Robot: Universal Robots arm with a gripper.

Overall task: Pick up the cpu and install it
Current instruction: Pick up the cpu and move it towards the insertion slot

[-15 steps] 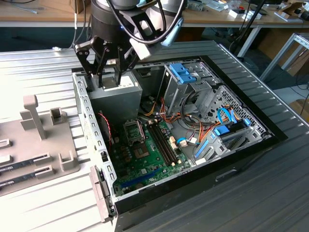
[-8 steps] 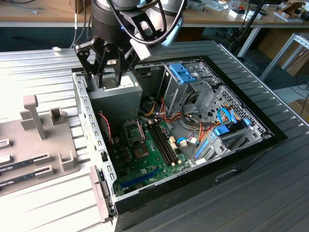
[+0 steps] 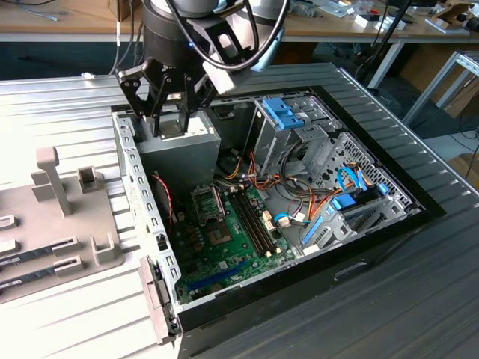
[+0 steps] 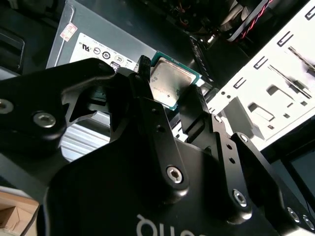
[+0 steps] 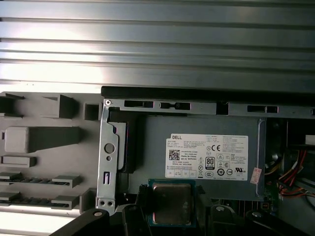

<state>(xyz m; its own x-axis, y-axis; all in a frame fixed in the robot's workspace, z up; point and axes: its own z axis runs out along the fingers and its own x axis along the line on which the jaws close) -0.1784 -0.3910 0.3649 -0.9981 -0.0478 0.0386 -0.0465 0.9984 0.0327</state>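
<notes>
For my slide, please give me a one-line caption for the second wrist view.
The gripper holds the cpu between its fingers, with the labelled grey power-supply box behind it.

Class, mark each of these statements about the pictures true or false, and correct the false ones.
1. The gripper holds the cpu between its fingers. True.
2. The cpu is seated on the motherboard. False: it is in the gripper, over the grey power supply.
3. The computer case is open, so the motherboard shows. True.
4. The grey fixture tray lies on the exterior view's right of the case. False: it lies on that view's left.
5. The cpu's silver-grey metal lid faces the wrist cameras. True.
</notes>
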